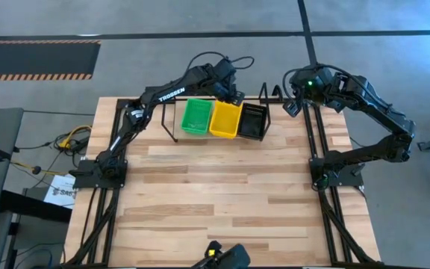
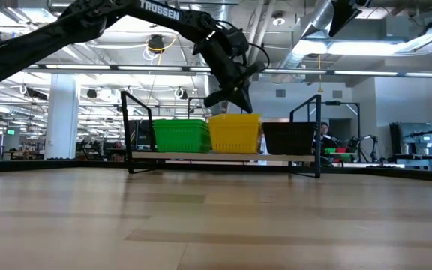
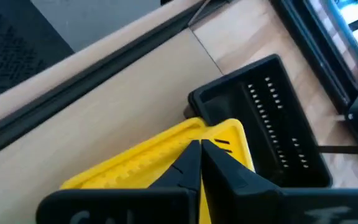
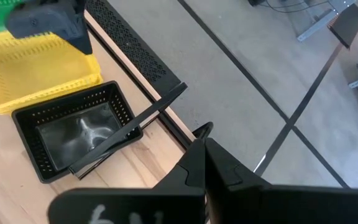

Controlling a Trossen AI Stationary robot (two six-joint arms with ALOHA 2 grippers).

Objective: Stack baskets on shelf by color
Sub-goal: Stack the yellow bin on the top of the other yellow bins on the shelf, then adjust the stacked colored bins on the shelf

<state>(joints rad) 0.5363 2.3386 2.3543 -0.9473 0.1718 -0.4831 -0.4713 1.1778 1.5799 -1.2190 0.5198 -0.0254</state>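
The shelf (image 1: 172, 125), a low black wire rack, stands at the far middle of the table. On it sit the baskets side by side: green (image 1: 196, 116), yellow (image 1: 225, 119) and black (image 1: 253, 121). In the low view the green (image 2: 180, 136) and yellow (image 2: 235, 133) stand taller than the black (image 2: 289, 138). My left gripper (image 3: 201, 146) is shut and slants down over the yellow basket's far rim, by the corner next to the black basket. My right gripper (image 4: 201, 144) is shut and raised off the table's far right (image 1: 293, 103), with nothing in it. My left gripper has its shut fingertips (image 2: 242, 106) right at the top of the yellow basket's far rim (image 3: 225, 129), slanting down from the far left. I cannot tell whether they touch the rim. Nothing is pinched between the fingers.
Black frame rails run along the table's left (image 1: 95, 217) and right (image 1: 334, 217) sides. A dark device with a yellow spot (image 1: 222, 258) sits at the near edge. Bare wood (image 1: 215, 194) lies in front of the shelf. A person (image 2: 322, 135) shows far behind the table.
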